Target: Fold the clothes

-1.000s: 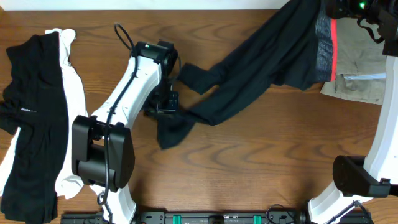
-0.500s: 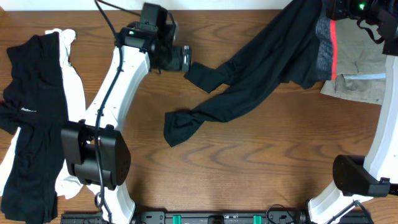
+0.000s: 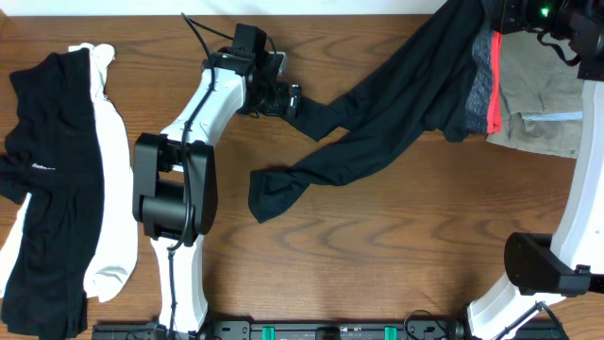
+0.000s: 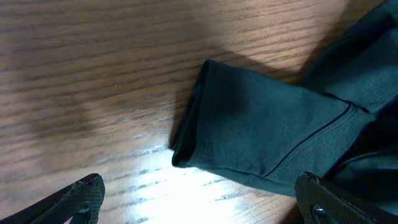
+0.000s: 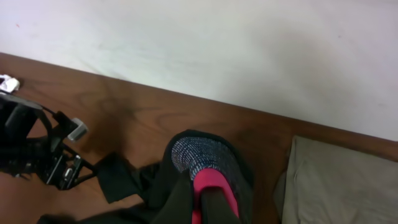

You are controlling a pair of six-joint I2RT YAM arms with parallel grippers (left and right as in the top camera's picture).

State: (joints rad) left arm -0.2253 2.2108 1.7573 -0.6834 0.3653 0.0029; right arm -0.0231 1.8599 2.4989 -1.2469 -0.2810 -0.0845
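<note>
Watching remotely, I see the left gripper (image 3: 293, 97) spread wide just above the brown wooden table (image 3: 396, 255), its 2 fingers (image 4: 79, 198) apart, with the hemmed cuff (image 4: 249, 134) of the long black cloth pants (image 3: 396, 104) lying just ahead of them, untouched; the right gripper (image 5: 208, 198) is pinched tight on their grey knit waistband with its coral-red edge (image 5: 200, 158), raised at the far right corner, so the pants run diagonally from there toward the table's middle, 2 legs splayed apart. I judge the main risk to be a bad pick: the cuff lies flat, so closing here could catch only its top layer or bare wood; a pull from the right arm could drag the cloth out of reach, or disturb the flat taupe cloth garment (image 3: 543, 104) next to the waistband; the upper leg looks rumpled and might fold in a crease. The left wrist view alone shows the cuff's seam and the gap to the fingers; only the overhead shows the second leg end (image 3: 269, 194) and the heap of black and white garments (image 3: 57, 170) far left; only the right wrist view shows the pinch itself.
</note>
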